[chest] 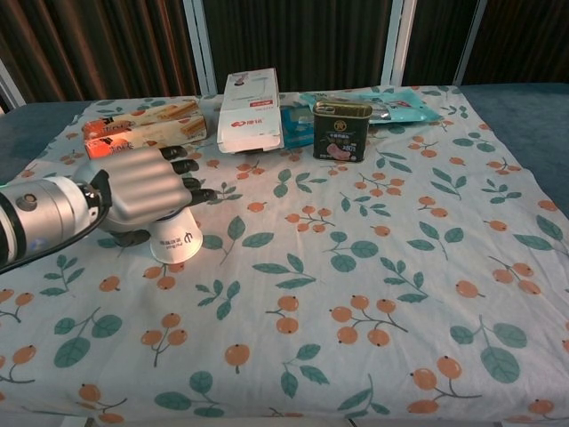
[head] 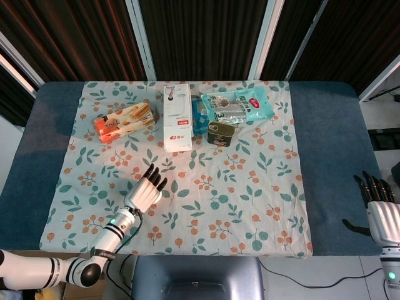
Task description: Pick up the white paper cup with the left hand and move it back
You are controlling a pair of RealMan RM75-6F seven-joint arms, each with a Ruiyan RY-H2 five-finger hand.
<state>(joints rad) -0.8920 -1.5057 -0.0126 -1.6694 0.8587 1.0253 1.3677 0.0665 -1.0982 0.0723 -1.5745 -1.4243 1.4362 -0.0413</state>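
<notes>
The left robot hand [chest: 147, 189] is seen low over the near left part of the surface [head: 325, 156], which is covered by a cloth [chest: 373, 267] printed with leaves and orange fruit. The dark fingers [chest: 188, 182] are curled down over the top of the white paper cup [chest: 176, 242]. The cup is stood with its wide end on the cloth, and blue marks are seen on its side. It looks held by the hand, but a firm grip cannot be told for sure. In the head view the cup is hidden under the left robot hand [head: 144, 192].

Farther back on the left, an orange cracker box [chest: 147, 129] is laid flat. Just right of it, a long white box [chest: 250, 110] with red print is laid. Next, a small blue pack [head: 200, 115] is partly hidden behind a dark tin can [chest: 341, 130]. At the back, a light blue bag [head: 237, 105] is laid flat.

Far to the right, well apart from all of these, the right robot hand [head: 380, 209] is seen beside the surface edge. Its fingers are spread and nothing is held.
</notes>
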